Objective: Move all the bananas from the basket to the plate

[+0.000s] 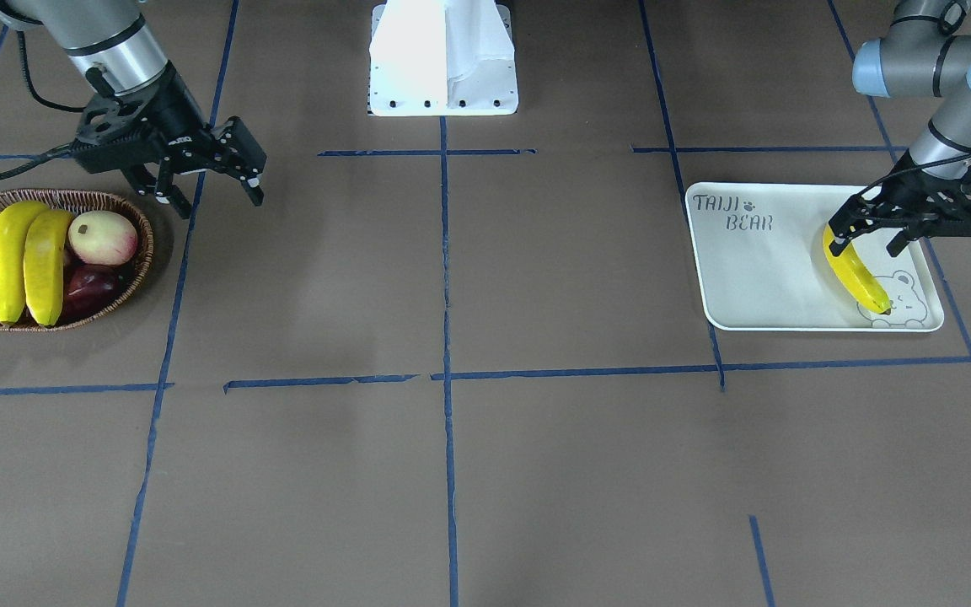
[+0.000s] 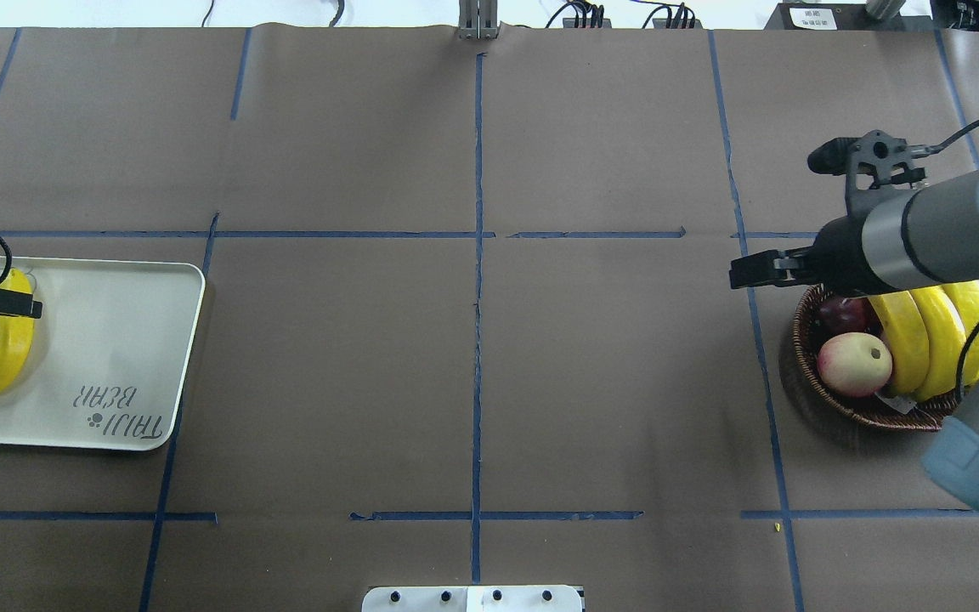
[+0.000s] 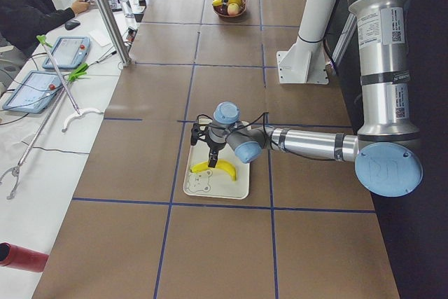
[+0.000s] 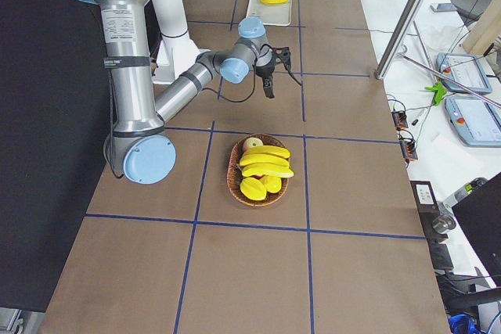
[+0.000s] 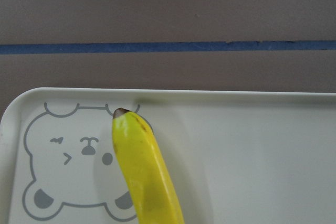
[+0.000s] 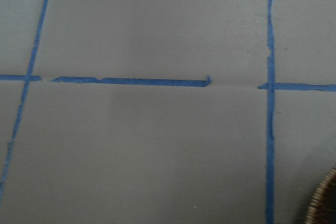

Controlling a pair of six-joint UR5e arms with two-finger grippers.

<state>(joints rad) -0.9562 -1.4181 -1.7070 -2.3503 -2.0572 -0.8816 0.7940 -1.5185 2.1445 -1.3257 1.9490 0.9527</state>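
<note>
Three bananas (image 1: 9,261) lie side by side in the wicker basket (image 1: 145,253), also seen in the overhead view (image 2: 906,340). A fourth banana (image 1: 858,280) lies flat on the plate (image 1: 764,270) printed "TAIJI BEAR", its tip on the bear outline; the left wrist view shows it (image 5: 143,166) resting on the plate (image 5: 252,150). My left gripper (image 1: 866,247) hovers over that banana's stem end, jaws open. My right gripper (image 1: 211,201) is open and empty, just beyond the basket's rim toward the table's middle.
A pale peach-like fruit (image 1: 103,237) and a dark red apple (image 1: 91,287) share the basket. The robot's white base (image 1: 443,59) stands at mid table edge. Blue tape lines cross the brown table. The basket's rim (image 6: 326,203) shows in the right wrist view's corner.
</note>
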